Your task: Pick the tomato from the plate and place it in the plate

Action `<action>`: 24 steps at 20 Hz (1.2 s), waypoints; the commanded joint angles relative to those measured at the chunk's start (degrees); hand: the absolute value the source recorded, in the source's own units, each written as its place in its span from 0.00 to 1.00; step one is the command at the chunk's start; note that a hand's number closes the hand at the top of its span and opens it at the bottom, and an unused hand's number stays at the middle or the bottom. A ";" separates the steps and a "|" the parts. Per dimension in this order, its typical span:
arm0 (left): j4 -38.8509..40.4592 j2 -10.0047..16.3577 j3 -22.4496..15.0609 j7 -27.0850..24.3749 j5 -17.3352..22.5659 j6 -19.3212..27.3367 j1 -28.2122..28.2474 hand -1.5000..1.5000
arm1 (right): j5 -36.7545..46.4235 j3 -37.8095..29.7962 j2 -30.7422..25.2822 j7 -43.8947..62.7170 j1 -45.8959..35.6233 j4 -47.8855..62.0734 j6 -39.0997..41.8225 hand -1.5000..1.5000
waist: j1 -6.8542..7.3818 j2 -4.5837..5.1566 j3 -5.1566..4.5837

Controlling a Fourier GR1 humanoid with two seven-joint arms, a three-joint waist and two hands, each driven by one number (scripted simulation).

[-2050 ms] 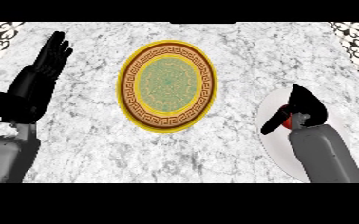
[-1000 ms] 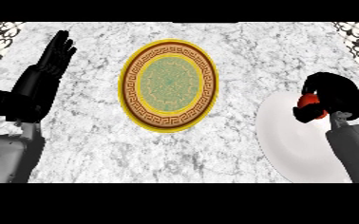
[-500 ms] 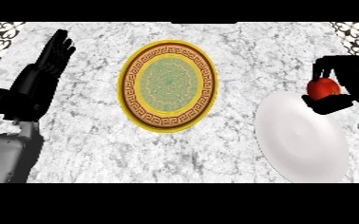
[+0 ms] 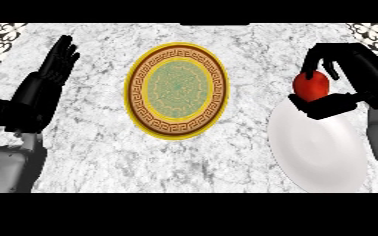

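A red tomato [image 4: 312,86] is held in my right hand [image 4: 345,82], whose fingers and thumb curl round it above the far edge of a plain white plate [image 4: 317,152] at the right. A yellow plate with a brown key-pattern ring and green centre [image 4: 177,90] lies in the middle of the counter, with nothing on it. My left hand [image 4: 46,87] rests open at the left edge, fingers up.
The marble counter [image 4: 103,150] runs the full width of the view. Patterned corners show at the far left [image 4: 9,29] and far right [image 4: 365,29].
My right hand has lifted the tomato off the white plate and carried it up and to the left. The forearm has swung off the plate. The left hand has barely moved.
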 commanded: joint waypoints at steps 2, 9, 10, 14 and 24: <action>-0.79 -1.46 -0.18 4.21 -0.58 0.60 -2.88 0.50 | -3.33 1.38 3.10 9.03 -4.29 -8.79 6.19 1.00 | -0.16 0.05 -0.01; 0.63 -0.23 2.95 1.26 0.10 -3.04 -2.20 0.50 | 2.44 8.58 16.37 15.79 -14.77 0.51 1.47 1.00 | 0.71 0.30 -0.01; 3.77 -0.55 2.80 -2.21 -1.01 -3.75 -1.00 0.50 | 2.54 9.51 18.32 19.22 -14.82 -2.02 1.53 1.00 | 0.43 0.27 -0.03; -2.09 -2.51 1.56 3.63 -1.53 -1.43 -2.06 0.50 | 3.57 9.24 23.38 20.08 -21.44 7.89 0.48 1.00 | 0.81 0.24 0.00; -3.79 -3.69 0.97 2.25 -3.45 -2.54 0.67 0.50 | 8.55 18.58 28.62 15.54 -30.05 34.72 -16.62 1.00 | 1.62 0.39 0.01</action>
